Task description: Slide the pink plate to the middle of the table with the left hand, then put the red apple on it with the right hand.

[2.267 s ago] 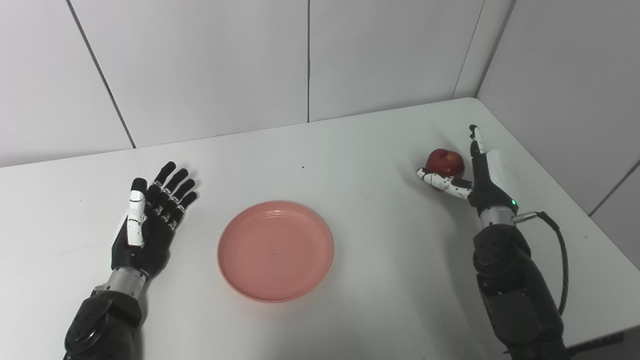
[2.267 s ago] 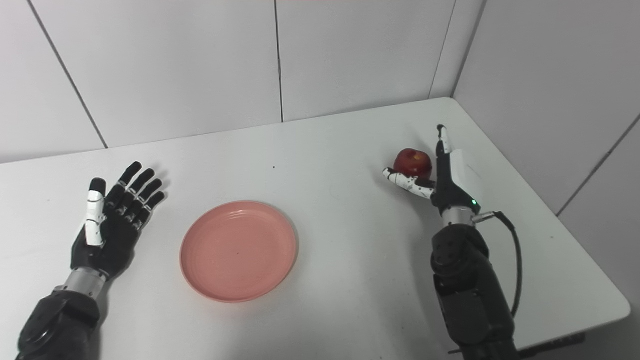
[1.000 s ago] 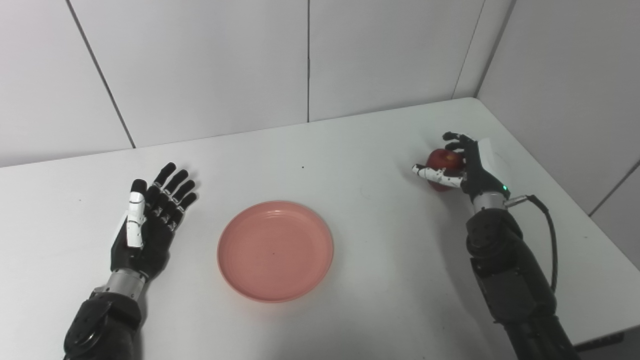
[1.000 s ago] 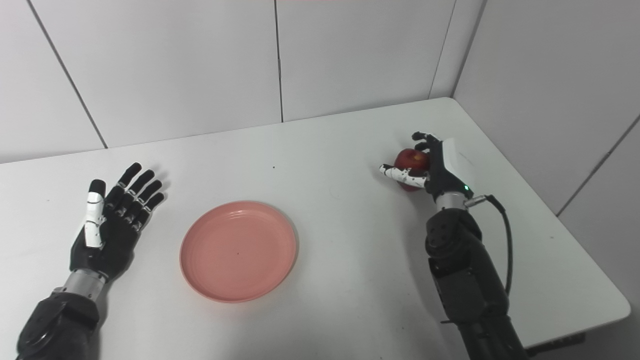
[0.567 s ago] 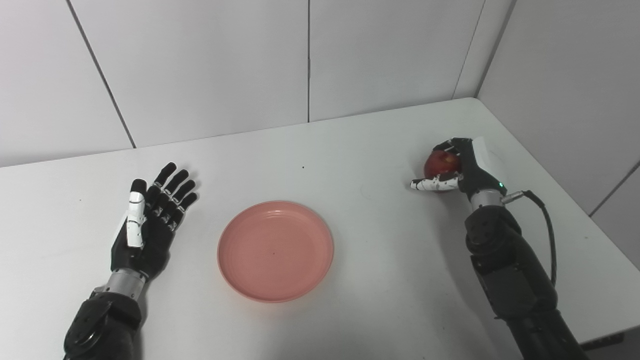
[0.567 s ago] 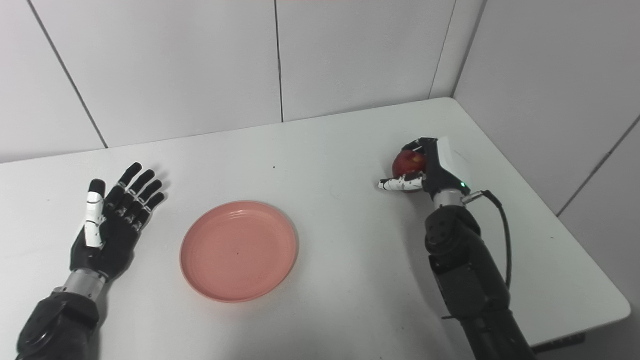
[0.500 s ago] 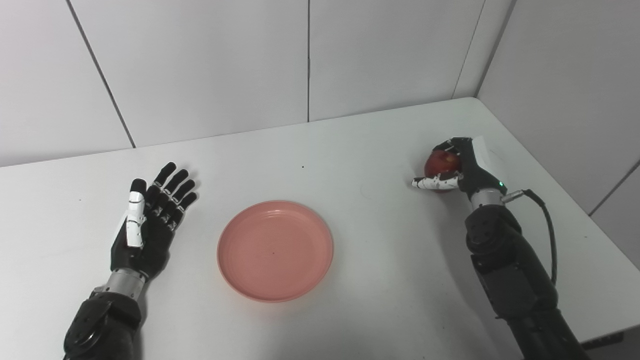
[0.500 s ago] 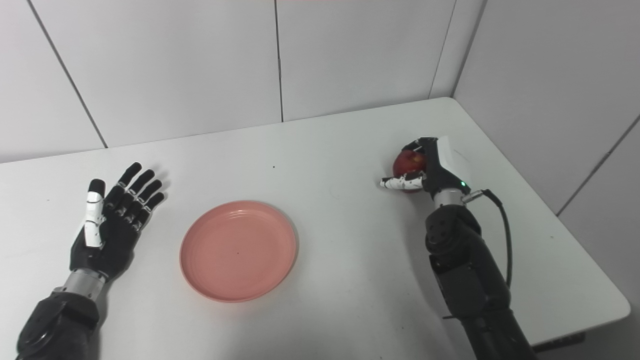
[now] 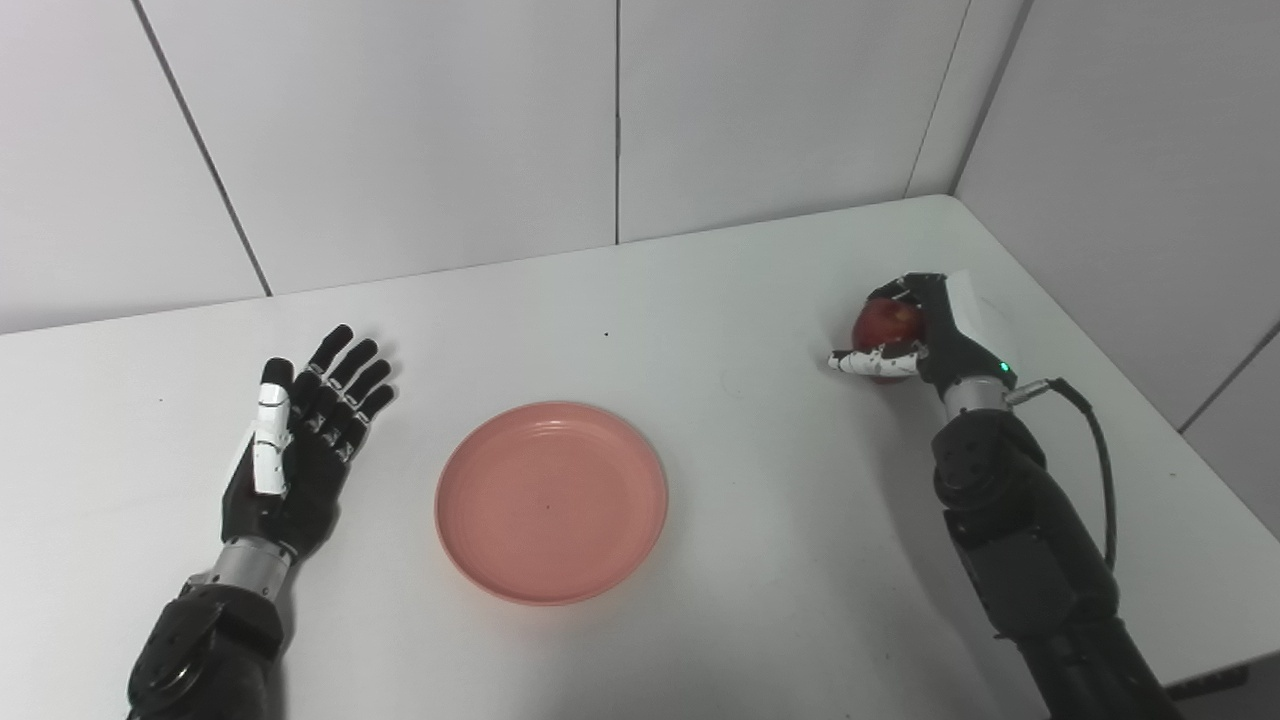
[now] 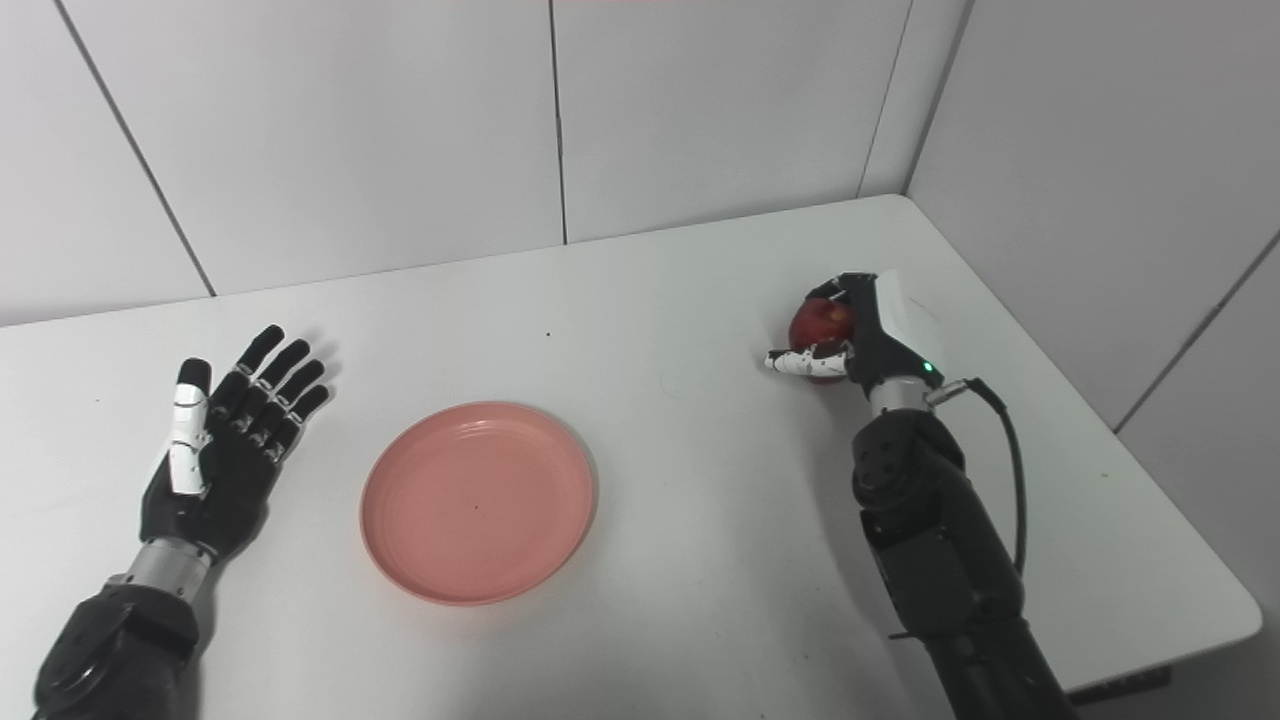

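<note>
Since the earliest frame, the right hand (image 9: 925, 335) has closed around the red apple (image 9: 885, 325) near the table's (image 9: 700, 300) right edge; the left hand (image 9: 300, 445) is held open, apart from the pink plate (image 9: 551, 502).

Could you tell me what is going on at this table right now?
The right hand has its fingers closed around the red apple near the table's right side. The pink plate sits empty near the middle of the white table. The left hand rests open beside the plate, holding nothing.
</note>
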`<action>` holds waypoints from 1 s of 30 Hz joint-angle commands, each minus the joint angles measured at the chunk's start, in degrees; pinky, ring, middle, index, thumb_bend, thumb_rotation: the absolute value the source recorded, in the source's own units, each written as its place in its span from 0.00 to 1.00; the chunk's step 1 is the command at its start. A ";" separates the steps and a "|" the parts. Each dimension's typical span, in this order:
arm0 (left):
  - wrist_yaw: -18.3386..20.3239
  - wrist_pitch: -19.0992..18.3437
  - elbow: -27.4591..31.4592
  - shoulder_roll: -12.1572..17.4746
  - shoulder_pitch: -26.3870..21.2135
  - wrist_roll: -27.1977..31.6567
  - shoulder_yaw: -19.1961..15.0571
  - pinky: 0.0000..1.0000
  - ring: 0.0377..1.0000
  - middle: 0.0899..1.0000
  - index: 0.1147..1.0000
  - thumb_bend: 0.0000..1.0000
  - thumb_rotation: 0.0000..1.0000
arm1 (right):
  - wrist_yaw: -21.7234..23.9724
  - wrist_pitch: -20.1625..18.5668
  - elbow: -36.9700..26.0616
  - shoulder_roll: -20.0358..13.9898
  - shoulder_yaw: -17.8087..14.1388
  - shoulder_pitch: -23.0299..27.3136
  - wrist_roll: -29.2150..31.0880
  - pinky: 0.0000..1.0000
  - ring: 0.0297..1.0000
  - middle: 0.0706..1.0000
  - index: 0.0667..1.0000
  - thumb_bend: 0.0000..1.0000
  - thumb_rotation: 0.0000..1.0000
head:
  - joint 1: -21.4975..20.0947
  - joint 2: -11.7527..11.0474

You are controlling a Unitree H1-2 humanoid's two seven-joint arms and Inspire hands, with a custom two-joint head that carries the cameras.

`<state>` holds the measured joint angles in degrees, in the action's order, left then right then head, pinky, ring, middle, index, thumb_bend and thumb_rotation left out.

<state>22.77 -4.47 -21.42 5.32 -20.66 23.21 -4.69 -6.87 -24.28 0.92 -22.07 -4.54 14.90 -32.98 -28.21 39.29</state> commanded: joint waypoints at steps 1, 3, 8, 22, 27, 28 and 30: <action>-0.86 -2.05 -2.65 -0.40 3.81 -0.70 0.22 0.92 0.90 0.90 0.88 0.72 0.88 | -1.82 0.96 -3.42 -1.19 -1.07 1.69 -0.44 0.35 0.40 0.41 0.47 0.53 0.00 | 0.32 -0.04; -0.86 -2.00 -2.65 -0.51 3.82 -0.73 0.29 0.92 0.90 0.90 0.88 0.72 0.89 | -1.64 0.95 -4.84 -1.15 -1.16 1.67 -0.43 0.34 0.39 0.41 0.48 0.53 0.00 | 0.53 -0.13; -1.48 -2.15 -2.32 -0.88 3.94 -0.95 0.36 0.92 0.90 0.90 0.87 0.73 0.88 | -0.08 -1.08 -9.96 -0.73 -0.82 2.26 -1.05 0.33 0.38 0.41 0.48 0.53 0.00 | 0.92 -0.36; -2.52 -1.91 -1.14 -1.74 4.47 -1.21 0.90 0.91 0.90 0.89 0.87 0.72 0.89 | 7.04 -2.62 -20.85 3.22 2.69 5.81 -7.50 0.33 0.38 0.41 0.49 0.53 0.00 | 3.94 -0.75; -2.73 -1.96 -0.62 -2.29 4.73 -1.13 1.17 0.92 0.90 0.90 0.88 0.72 0.89 | 9.55 -2.28 -23.20 5.11 4.88 7.08 -7.82 0.31 0.36 0.40 0.49 0.53 0.00 | 6.40 -0.77; -3.01 -2.13 -0.39 -2.49 4.83 -1.18 1.22 0.91 0.90 0.90 0.88 0.72 0.89 | 9.95 -2.27 -23.43 5.47 5.33 7.30 -8.08 0.31 0.36 0.40 0.49 0.53 0.00 | 7.25 -0.75; -3.43 -2.35 0.07 -2.78 5.05 -1.37 1.31 0.91 0.89 0.90 0.88 0.72 0.88 | 10.34 -1.86 -23.68 6.29 6.68 7.84 -8.82 0.31 0.36 0.40 0.49 0.53 0.00 | 7.97 -0.76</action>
<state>20.26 -4.47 -19.12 3.55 -19.37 22.50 -4.11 3.99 -26.93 -20.62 -15.52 1.99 19.53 -40.58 -20.83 38.58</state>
